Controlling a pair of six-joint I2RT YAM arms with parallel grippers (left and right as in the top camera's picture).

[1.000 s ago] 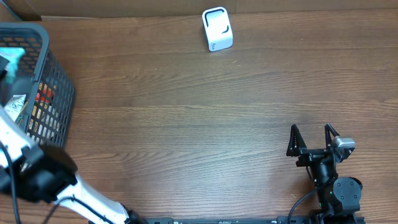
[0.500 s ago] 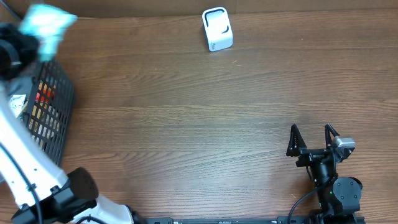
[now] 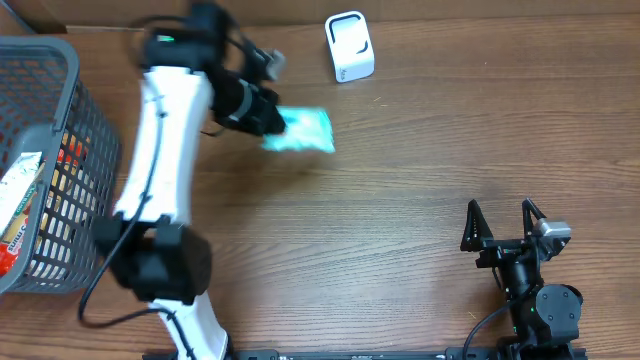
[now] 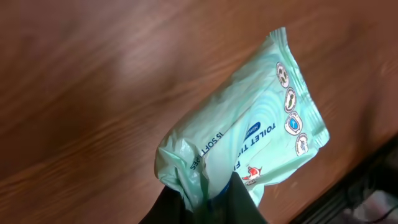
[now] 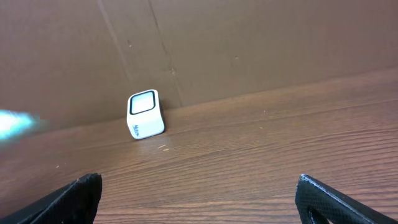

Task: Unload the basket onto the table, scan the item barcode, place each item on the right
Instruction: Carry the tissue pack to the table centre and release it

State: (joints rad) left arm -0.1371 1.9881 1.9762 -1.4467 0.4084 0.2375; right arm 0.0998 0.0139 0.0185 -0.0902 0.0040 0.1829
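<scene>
The item is a mint-green tissue pack (image 3: 303, 131) with printed lettering, hanging above the wooden table left of centre. My left gripper (image 3: 270, 122) is shut on its crumpled end; in the left wrist view the pack (image 4: 255, 137) sticks out from between the dark fingers (image 4: 239, 202). No barcode shows on the faces in view. The white scanner (image 3: 349, 47) with a dark window stands at the far edge, a little right of the pack. My right gripper (image 3: 500, 210) rests open at the near right with nothing in it. The right wrist view shows the scanner (image 5: 144, 114) and the pack (image 5: 13, 123) as a blur.
A dark plastic basket (image 3: 88, 110) stands at the left edge with packaged goods (image 3: 20, 200) inside. A brown cardboard wall (image 5: 249, 43) runs along the table's far side behind the scanner.
My left arm has lifted the tissue pack out of the basket and swung it right, from the far left corner to a spot near the scanner. The right arm has stayed still.
</scene>
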